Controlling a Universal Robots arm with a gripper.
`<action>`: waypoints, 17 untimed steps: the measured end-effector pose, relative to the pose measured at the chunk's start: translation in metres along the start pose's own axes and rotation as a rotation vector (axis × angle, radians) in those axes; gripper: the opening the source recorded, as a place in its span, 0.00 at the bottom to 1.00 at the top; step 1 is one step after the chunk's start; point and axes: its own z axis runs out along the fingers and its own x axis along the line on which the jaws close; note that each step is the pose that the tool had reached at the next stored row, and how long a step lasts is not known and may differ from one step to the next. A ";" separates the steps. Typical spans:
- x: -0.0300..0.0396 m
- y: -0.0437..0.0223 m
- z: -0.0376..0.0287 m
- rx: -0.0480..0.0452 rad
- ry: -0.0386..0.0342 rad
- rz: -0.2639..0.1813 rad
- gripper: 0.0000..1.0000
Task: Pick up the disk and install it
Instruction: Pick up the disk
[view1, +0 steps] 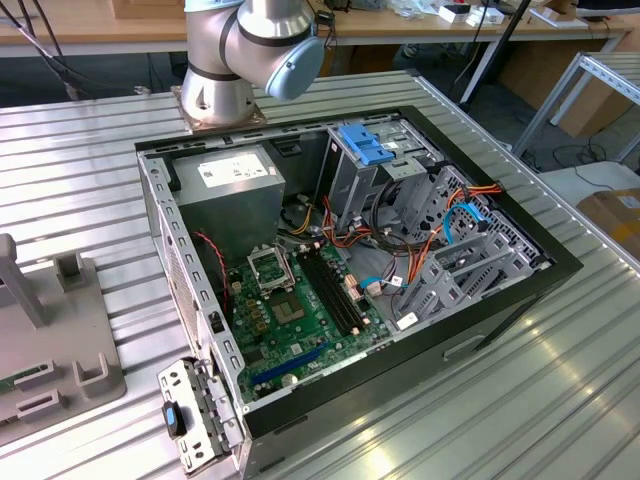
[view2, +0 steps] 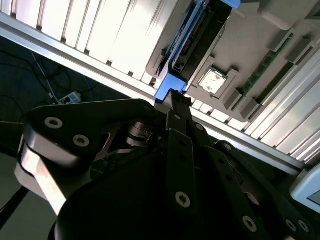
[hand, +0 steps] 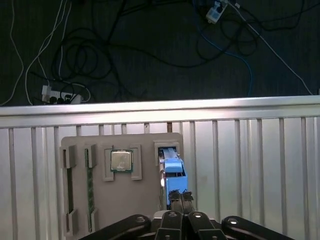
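The disk (hand: 172, 172) stands on edge in a slot of a grey holder tray (hand: 145, 200), its bright blue carrier framing a dark body. In the second wrist view the disk (view2: 197, 35) runs away from my fingertips along the tray (view2: 250, 45). My gripper (hand: 181, 196) is at the disk's near end with its two fingers pressed together and no gap between them. In the second wrist view the gripper (view2: 175, 97) touches or nearly touches the blue carrier's end. I cannot tell whether the tips pinch any part of it.
The tray also holds a square processor chip (hand: 121, 161) and a green memory stick (hand: 90, 190). It lies near the slatted table's edge (hand: 160, 110), with floor cables beyond. The open computer case (view1: 350, 250) with a blue-clipped drive cage (view1: 365, 145) sits mid-table by the arm's base (view1: 240, 50).
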 end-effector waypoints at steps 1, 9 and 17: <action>0.0000 0.0000 0.0000 0.0000 0.0000 0.000 0.11; 0.0007 -0.0018 0.0074 0.0000 0.0000 0.000 0.11; 0.0007 -0.0018 0.0080 0.0000 0.0001 0.000 0.11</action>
